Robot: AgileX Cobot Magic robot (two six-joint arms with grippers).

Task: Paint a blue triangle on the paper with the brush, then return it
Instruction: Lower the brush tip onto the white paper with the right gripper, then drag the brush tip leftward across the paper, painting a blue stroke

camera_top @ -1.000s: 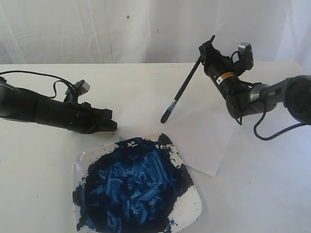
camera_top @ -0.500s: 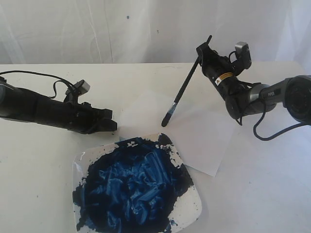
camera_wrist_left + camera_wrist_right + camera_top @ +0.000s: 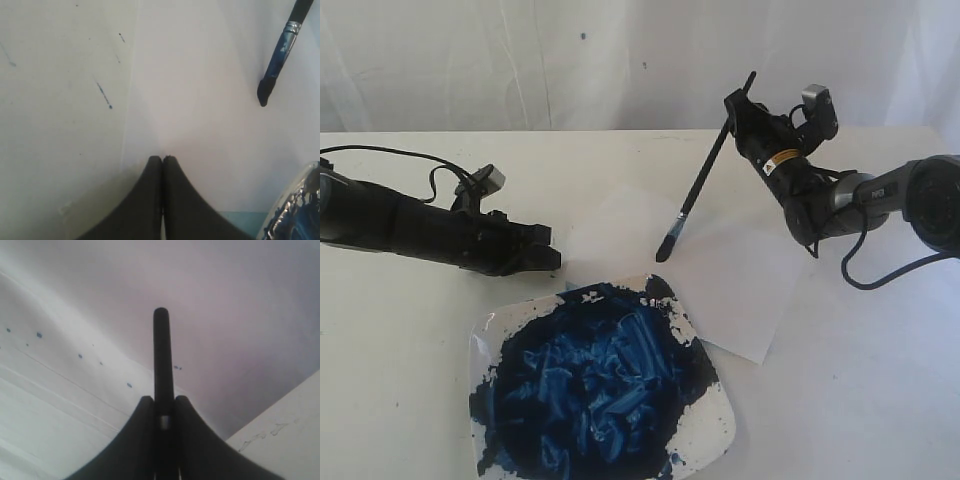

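My right gripper (image 3: pixel 735 108) is shut on the upper handle of the brush (image 3: pixel 698 185), which slants down to the left. Its blue-stained bristles (image 3: pixel 666 245) hang at or just over the paper (image 3: pixel 740 280); contact cannot be told. In the right wrist view the black handle (image 3: pixel 161 350) sticks out between the right gripper (image 3: pixel 163 401). My left gripper (image 3: pixel 550 258) lies low on the table, shut and holding nothing, its tips (image 3: pixel 162 159) at the paper's edge (image 3: pixel 210 125). The brush tip (image 3: pixel 272 75) shows there too. No blue triangle shows on the paper.
A white square plate (image 3: pixel 710 425) heaped with dark-blue paint (image 3: pixel 590 375) sits at the front, overlapping the paper's near corner. Its rim (image 3: pixel 300 210) shows in the left wrist view. A white cloth backdrop hangs behind the table. Cables trail from both arms.
The right gripper has shifted slightly left, and the brush tip has moved a little down and right over the paper. The left arm has stayed still.
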